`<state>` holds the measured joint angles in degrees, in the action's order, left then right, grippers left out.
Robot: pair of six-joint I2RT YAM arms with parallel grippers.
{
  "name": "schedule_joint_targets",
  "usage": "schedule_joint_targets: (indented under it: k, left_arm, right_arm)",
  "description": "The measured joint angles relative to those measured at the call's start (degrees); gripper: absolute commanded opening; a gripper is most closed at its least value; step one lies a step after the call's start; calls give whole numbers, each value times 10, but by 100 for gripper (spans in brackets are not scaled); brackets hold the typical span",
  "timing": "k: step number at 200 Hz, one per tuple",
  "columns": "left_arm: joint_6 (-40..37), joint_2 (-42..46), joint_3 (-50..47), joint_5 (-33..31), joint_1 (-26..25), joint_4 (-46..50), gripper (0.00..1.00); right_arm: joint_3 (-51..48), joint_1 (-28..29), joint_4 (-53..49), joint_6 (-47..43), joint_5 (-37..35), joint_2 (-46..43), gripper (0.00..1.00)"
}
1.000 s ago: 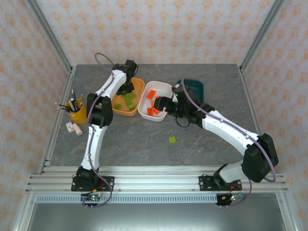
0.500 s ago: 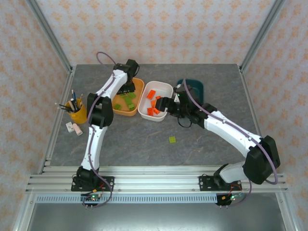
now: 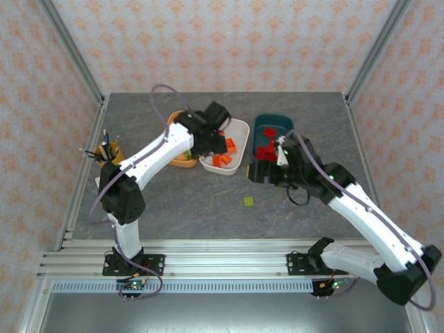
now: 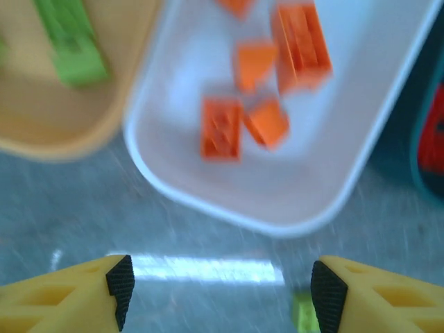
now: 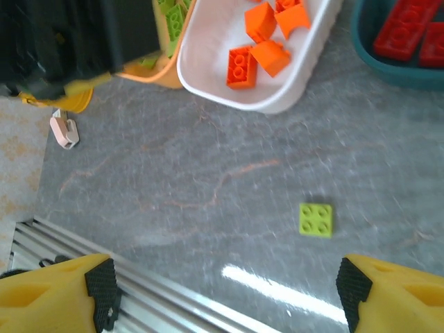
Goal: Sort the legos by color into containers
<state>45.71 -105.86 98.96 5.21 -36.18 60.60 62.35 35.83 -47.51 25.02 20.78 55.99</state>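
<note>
Lower centre of the overhead view, on the bench (image 3: 173, 201): one loose lime brick (image 3: 248, 201). Upper centre, three tubs in a row:

- orange tub (image 3: 182, 162)
- white tub (image 3: 236, 166), five orange bricks (image 4: 220, 128) counted
- teal tub (image 3: 262, 125), red bricks (image 5: 406, 31), count unclear

Left arm stretches diagonally over the white tub; left gripper (image 4: 222, 284) jaws wide, empty. Right arm bends below the teal tub; right gripper (image 5: 225, 284) jaws wide, empty, with the lime brick on the bench below, untouched.

both arms stretched forward, left end effector (image 4: 222, 291) and right end effector (image 5: 225, 288) jaws apart, empty

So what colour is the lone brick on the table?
Lime green. The brick shows best in the right wrist view.
</note>
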Motion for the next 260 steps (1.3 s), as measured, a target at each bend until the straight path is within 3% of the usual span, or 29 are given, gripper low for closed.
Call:
schedule_joint_targets:
  k: [33, 87, 173, 231, 260]
  left_arm:
    - [64, -1, -87, 38, -72, -31, 76]
    - [104, -69, -81, 67, -151, -73, 78]
    - [109, -182, 3, 85, -180, -77, 73]
    - [110, -210, 24, 85, -182, -69, 52]
    - [113, -223, 33, 82, -182, -61, 46]
  right_arm:
    - [-53, 0, -90, 34, -15, -101, 83]
    - [-146, 0, -153, 117, -21, -187, 81]
    - [-181, 0, -168, 155, -16, -193, 80]
    - [-182, 0, -168, 155, -13, -194, 80]
    - [-182, 0, -168, 155, -12, -194, 80]
